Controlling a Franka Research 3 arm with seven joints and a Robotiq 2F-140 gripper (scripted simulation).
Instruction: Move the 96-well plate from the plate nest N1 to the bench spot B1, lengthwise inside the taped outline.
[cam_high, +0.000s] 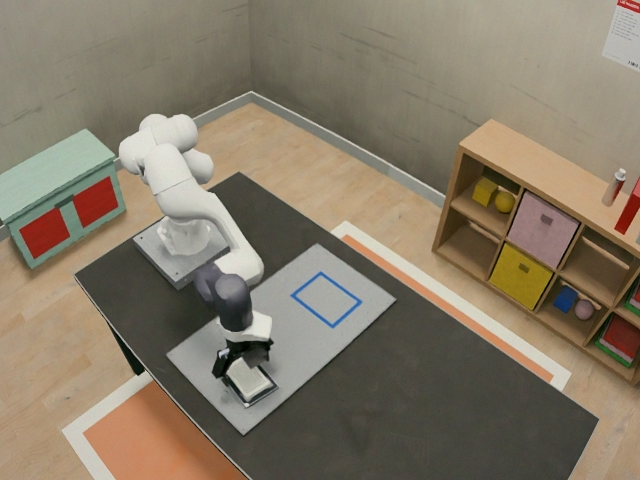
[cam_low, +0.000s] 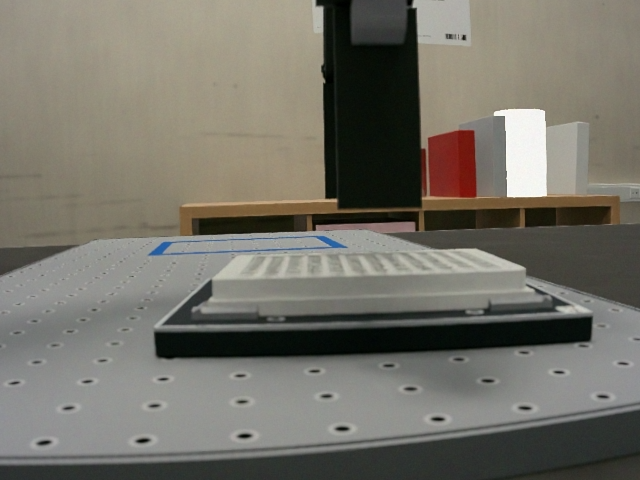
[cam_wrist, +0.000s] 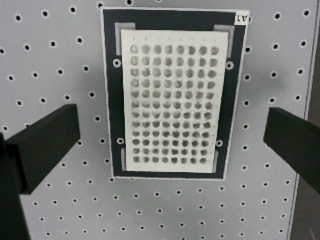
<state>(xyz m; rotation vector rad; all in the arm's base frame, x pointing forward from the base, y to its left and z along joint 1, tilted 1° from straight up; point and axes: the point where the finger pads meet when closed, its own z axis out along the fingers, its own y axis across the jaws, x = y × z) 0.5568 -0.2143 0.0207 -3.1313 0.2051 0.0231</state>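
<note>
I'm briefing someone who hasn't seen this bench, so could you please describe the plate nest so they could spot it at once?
On the dark table lies a grey perforated board; at the end away from the blue taped outline, under the open gripper, sits the plate nest. It is a low black rectangular frame holding the white 96-well plate, the only raised object on that board.
</note>
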